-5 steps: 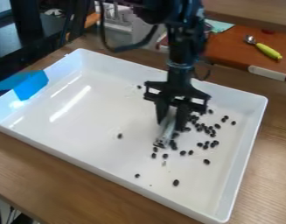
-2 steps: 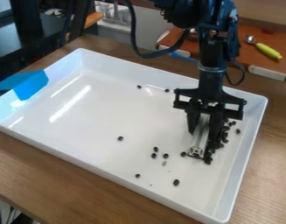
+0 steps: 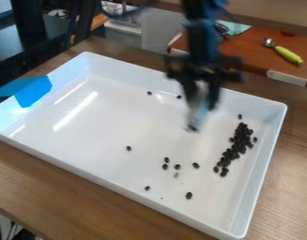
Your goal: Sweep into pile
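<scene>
**Beans heaped by the tray's right wall, bar in my gripper**

I have my gripper (image 3: 200, 97) over the far part of the tray (image 3: 118, 187), pointing down and blurred in my camera view. It is closed around a pale bar (image 3: 194, 118) whose lower end slants down over the tray; I can't tell whether that end touches the tray's floor. The main heap of beans (image 3: 239, 143) lies on the tray floor near the right wall, apart from the bar, to the right of my gripper and closer to the camera. It forms a long, uneven band along that wall. Two loose beans sit near the tray's far wall, left of my gripper. More loose beans are scattered across the middle and near part of the tray.
</scene>
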### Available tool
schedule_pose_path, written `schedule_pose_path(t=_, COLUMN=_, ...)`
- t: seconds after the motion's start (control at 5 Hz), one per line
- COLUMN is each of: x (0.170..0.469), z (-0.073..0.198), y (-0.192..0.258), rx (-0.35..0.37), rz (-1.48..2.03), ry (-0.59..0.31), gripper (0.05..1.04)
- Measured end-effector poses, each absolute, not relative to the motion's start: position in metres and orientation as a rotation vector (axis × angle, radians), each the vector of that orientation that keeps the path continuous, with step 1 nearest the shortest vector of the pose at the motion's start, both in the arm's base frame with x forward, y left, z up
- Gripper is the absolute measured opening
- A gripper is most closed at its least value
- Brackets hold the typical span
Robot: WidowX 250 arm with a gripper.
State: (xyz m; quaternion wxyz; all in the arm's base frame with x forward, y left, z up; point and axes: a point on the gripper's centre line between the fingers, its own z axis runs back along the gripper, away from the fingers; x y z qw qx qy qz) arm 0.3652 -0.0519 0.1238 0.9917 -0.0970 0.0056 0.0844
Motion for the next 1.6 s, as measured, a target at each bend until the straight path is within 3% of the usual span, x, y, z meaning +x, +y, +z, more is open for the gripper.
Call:
schedule_pose_path(t=0.2, x=0.356, z=0.147, y=-0.020, rx=-0.193, rz=0.174, ry=-0.015, gripper=0.381)
schedule_pose_path(t=0.4, x=0.347, z=0.148, y=0.003, rx=-0.069, rz=0.199, ry=0.019, gripper=0.381)
schedule_pose_path(t=0.6, x=0.334, z=0.124, y=0.022, rx=0.048, rz=0.290, ry=0.052, gripper=0.381)
schedule_pose_path(t=0.8, x=0.327, z=0.097, y=0.032, rx=0.117, rz=0.378, ry=0.056, gripper=0.381)
schedule_pose_path(t=1.2, x=0.313, z=0.060, y=0.038, rx=0.173, rz=0.413, ry=0.102, gripper=0.381)
schedule_pose_path(t=1.6, x=0.301, z=0.053, y=0.032, rx=0.151, rz=0.385, ry=0.099, gripper=0.381)
